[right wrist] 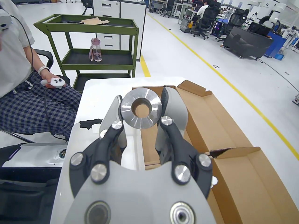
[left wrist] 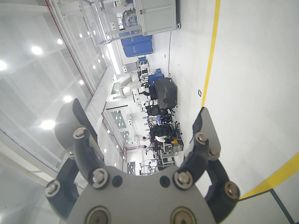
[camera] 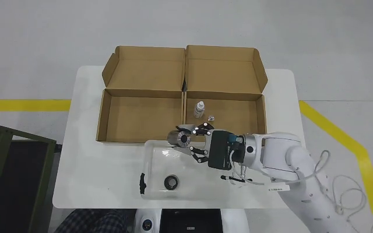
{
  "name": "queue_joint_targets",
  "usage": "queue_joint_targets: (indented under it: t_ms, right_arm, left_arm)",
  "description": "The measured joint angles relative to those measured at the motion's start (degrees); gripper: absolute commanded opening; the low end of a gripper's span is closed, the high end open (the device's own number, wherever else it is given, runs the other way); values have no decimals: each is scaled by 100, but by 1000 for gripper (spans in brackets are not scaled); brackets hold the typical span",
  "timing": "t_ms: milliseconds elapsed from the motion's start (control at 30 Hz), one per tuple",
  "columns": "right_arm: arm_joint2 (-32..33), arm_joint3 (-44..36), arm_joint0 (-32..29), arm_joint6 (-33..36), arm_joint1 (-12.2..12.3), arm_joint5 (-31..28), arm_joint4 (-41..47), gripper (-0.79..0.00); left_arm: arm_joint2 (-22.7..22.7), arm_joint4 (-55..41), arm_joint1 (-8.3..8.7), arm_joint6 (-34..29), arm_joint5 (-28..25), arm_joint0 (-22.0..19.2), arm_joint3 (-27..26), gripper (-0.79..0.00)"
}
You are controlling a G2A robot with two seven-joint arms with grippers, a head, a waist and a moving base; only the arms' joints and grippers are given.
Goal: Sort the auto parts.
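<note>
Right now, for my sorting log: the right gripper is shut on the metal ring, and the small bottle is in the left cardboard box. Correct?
Not quite: the top view shows the small bottle in the right cardboard box, not the left. The right gripper is shut on the metal ring, as said.

Right gripper [right wrist: 142, 104] tight around a metal ring [right wrist: 149, 118], left gripper [left wrist: 139, 107] spread wide and tipped sideways
</note>
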Motion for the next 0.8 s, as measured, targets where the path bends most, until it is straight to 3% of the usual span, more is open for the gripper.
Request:
queue_joint_targets:
  t_ms: [600,800]
  right_arm:
    - [-28,22,-16,-18,-3,26,-18,-785]
    - [-220,450,270,21,-50,89,0,-785]
  left_arm:
    - [0,0,0,0,0,0,0,0]
    - [0,0,0,0,0,0,0,0]
